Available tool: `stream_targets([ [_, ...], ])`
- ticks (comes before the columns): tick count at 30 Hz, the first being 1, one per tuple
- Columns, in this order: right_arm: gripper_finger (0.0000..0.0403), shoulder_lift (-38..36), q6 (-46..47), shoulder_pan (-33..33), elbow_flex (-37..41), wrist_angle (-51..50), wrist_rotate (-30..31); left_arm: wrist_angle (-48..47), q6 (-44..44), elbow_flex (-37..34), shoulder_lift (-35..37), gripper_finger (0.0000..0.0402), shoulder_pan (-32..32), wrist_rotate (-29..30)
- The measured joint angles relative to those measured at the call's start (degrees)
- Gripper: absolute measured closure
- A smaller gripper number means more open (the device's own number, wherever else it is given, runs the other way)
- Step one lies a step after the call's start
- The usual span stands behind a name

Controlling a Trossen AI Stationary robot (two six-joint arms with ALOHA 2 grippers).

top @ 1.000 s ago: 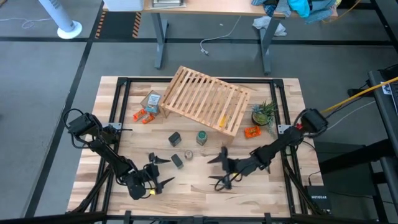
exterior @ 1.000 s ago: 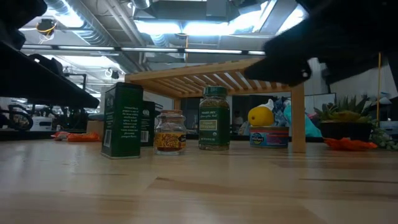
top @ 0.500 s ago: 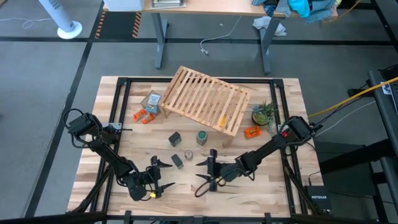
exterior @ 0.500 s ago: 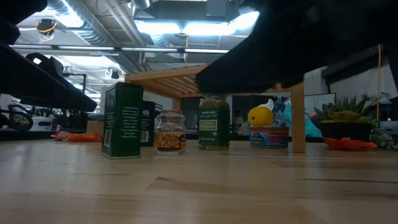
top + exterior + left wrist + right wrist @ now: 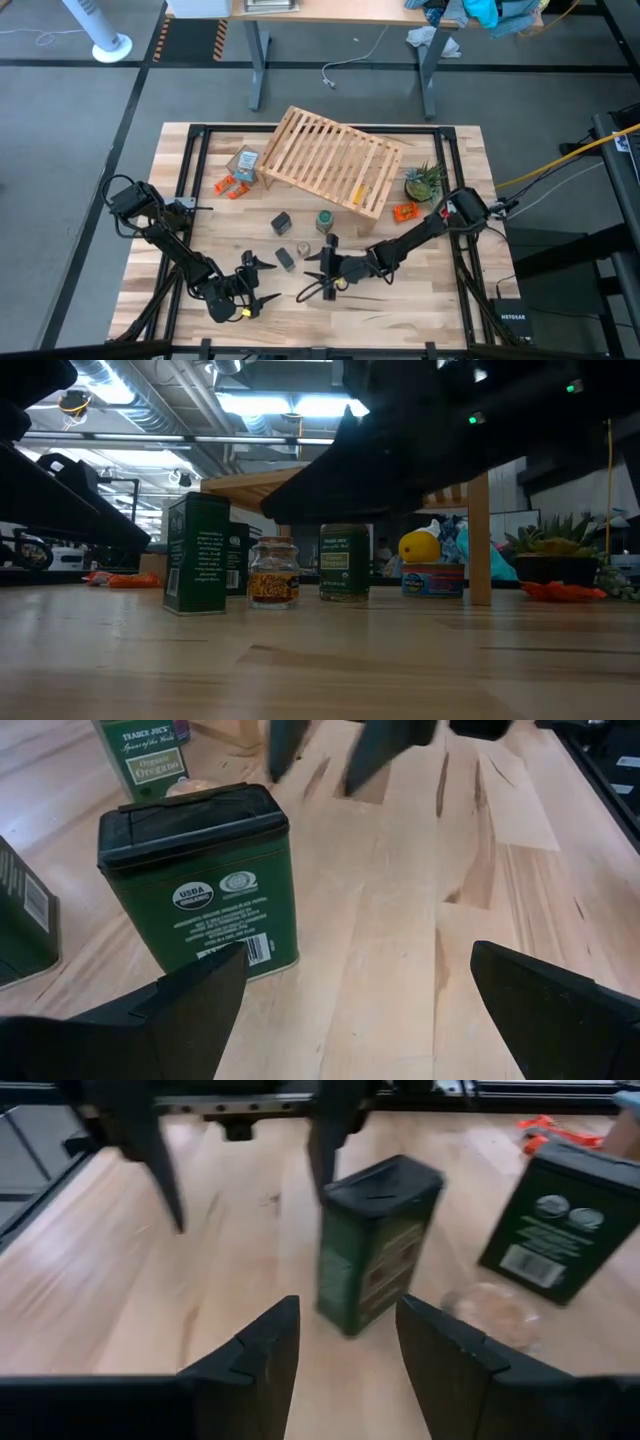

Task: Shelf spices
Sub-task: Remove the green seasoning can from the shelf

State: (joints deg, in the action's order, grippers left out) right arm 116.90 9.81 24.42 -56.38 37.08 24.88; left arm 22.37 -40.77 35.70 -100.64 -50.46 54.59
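The slatted wooden shelf [image 5: 330, 160] stands tilted at the table's far middle. In front of it stand a dark squarish jar [image 5: 281, 222] and the green round jar [image 5: 324, 221]. Nearer are the second dark squarish jar [image 5: 286, 259] and the tiny glass jar [image 5: 303, 249]. My left gripper [image 5: 268, 278] is open and empty at the near left, facing the nearer dark jar [image 5: 195, 880]. My right gripper [image 5: 315, 268] is partly open and empty, just right of that jar [image 5: 375, 1245], and faces it level. The jars stand upright on their bases [image 5: 197, 552].
A tan cardboard box [image 5: 243, 163] and orange pieces [image 5: 231, 186] lie left of the shelf. More orange pieces [image 5: 405, 211] and a small plant [image 5: 425, 182] are at its right end. A yellow thing [image 5: 420, 545] and a can [image 5: 432, 580] sit under the shelf.
My right gripper has gone toward the table's left edge, low over the table, toward the nearer dark jar and my left gripper, closing partway. The jars have not moved.
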Motion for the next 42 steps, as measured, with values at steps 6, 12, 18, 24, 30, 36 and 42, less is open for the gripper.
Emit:
stream_targets([
  [6,0.023,0.0,2.0,-2.2,0.0,0.3,0.0,0.0,0.2,0.0,0.0,0.0027,0.0,0.0],
  [12,0.023,0.0,2.2,-2.3,0.0,2.5,-1.1,0.1,-0.4,0.0,0.0,0.0027,0.9,0.0],
  [18,0.023,0.0,2.4,-2.3,0.0,3.5,-1.5,0.1,-3.0,0.0,0.0,0.0027,1.9,0.0],
  [24,0.023,0.0,2.4,-2.3,0.0,3.4,-1.6,-0.4,-4.3,0.0,0.0,0.0035,1.5,0.0],
  [30,0.023,0.0,2.4,-2.3,0.0,3.4,-2.1,-0.8,-4.3,0.0,0.0,0.0087,0.8,0.0],
  [36,0.0231,2.3,3.3,-2.3,-1.2,3.9,-3.0,-0.9,-4.3,0.0,0.0,0.0163,0.9,0.0],
  [42,0.0231,7.7,1.9,-2.3,-5.9,2.5,-4.1,-1.2,-4.2,0.0,0.0,0.0248,1.5,0.0],
])
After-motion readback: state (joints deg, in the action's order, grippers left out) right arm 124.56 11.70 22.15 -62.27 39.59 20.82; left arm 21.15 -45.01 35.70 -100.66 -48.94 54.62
